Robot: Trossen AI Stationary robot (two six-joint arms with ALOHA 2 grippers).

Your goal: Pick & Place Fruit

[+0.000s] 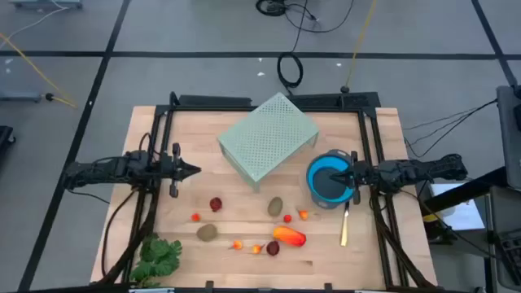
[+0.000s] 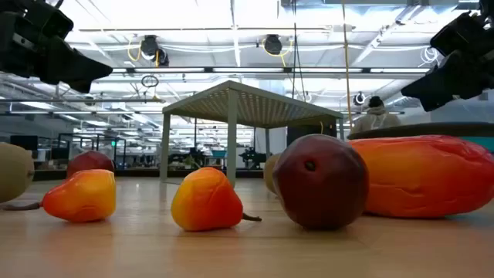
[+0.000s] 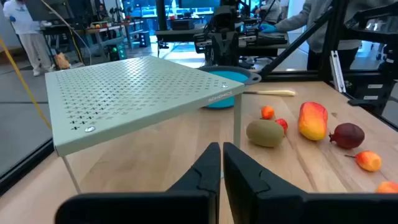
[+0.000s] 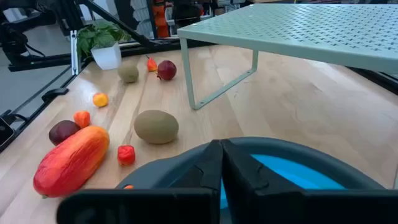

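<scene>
The fruit lies loose on the wooden table's near half. A long orange-red piece point(image 1: 289, 237) has a dark red ball point(image 1: 273, 248) beside it. One brown-green oval point(image 1: 275, 207) lies mid-table and another point(image 1: 207, 233) to its left. A second dark red ball point(image 1: 216, 204) and tiny orange and red pieces point(image 1: 304, 215) lie scattered around them. My left gripper point(image 1: 195, 171) hovers shut at the table's left, pointing toward the green rack point(image 1: 269, 134). My right gripper point(image 1: 338, 175) hovers shut over the blue bowl point(image 1: 326, 185), fingers point(image 4: 211, 165) closed together. Neither touches anything.
The pale green perforated rack point(image 3: 137, 93) stands on thin legs at the table's middle, toward the far side. A yellow-handled knife point(image 1: 345, 224) lies near the bowl. A green leafy bunch point(image 1: 159, 256) sits at the near left corner. People stand in the room beyond the table.
</scene>
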